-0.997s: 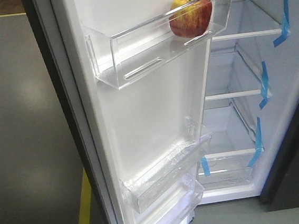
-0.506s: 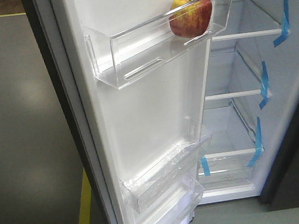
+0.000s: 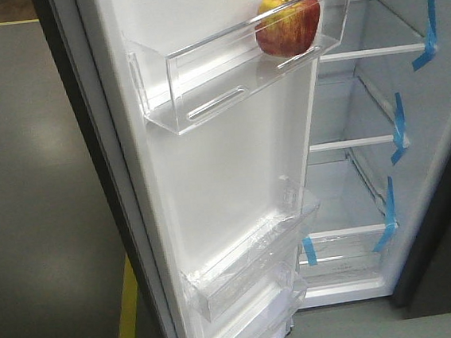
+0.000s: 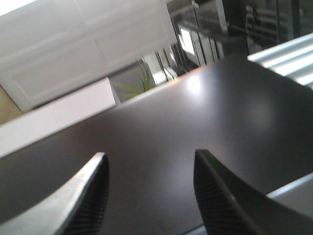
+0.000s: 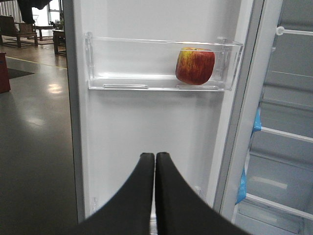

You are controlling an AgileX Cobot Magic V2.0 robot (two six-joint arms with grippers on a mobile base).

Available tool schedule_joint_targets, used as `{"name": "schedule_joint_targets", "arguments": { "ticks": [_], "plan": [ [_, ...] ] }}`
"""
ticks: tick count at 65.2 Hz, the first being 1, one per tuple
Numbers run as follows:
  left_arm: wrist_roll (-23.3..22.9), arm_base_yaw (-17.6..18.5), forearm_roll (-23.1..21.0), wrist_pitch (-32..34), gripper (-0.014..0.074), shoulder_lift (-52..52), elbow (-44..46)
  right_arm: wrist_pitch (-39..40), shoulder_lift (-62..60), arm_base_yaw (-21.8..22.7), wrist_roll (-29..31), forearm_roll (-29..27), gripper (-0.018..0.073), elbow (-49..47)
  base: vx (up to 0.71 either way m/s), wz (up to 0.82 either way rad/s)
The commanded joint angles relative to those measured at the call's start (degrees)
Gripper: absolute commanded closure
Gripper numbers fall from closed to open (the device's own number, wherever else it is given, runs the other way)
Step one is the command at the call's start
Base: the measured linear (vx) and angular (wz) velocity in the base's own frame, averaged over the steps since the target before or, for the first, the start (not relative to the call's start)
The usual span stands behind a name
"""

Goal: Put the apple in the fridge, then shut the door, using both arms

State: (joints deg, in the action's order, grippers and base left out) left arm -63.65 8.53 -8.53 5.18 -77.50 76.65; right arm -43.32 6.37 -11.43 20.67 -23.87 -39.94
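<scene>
The red and yellow apple [image 3: 287,23] rests in the top clear bin [image 3: 201,79] of the open door [image 3: 226,177], at the bin's right end. From the right wrist, the apple [image 5: 195,65] sits in that bin above my right gripper [image 5: 155,155], which is shut with nothing in it and faces the door's white inner side [image 5: 151,122]. The fridge [image 3: 371,147] stands open behind, white inside with glass shelves and blue tape strips. My left gripper [image 4: 150,159] is open and empty, close to the door's dark grey outer face [image 4: 195,132]. Neither arm shows in the front view.
Lower clear bins [image 3: 246,263] hang on the door's inner side. A grey floor with a yellow line [image 3: 126,314] lies left of the door. The fridge's dark side panel [image 3: 447,227] is at the right. Distant furniture [image 5: 19,32] stands beyond the door's left edge.
</scene>
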Motion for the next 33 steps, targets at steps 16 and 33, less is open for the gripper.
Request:
{"name": "schedule_joint_targets", "arguments": {
  "ticks": [16,33],
  "plan": [
    [-2.41,1.81,0.20,3.39,0.0221,-7.64,11.16,4.10,1.03,0.04,0.48,-0.35,0.0564,-1.15,0.00,0.00],
    [-2.13,4.50,1.66,-1.72,0.0221,-7.62,11.60,4.09,1.03,0.04,0.53,-0.16,0.0564,-1.15,0.00,0.00]
  ]
}}
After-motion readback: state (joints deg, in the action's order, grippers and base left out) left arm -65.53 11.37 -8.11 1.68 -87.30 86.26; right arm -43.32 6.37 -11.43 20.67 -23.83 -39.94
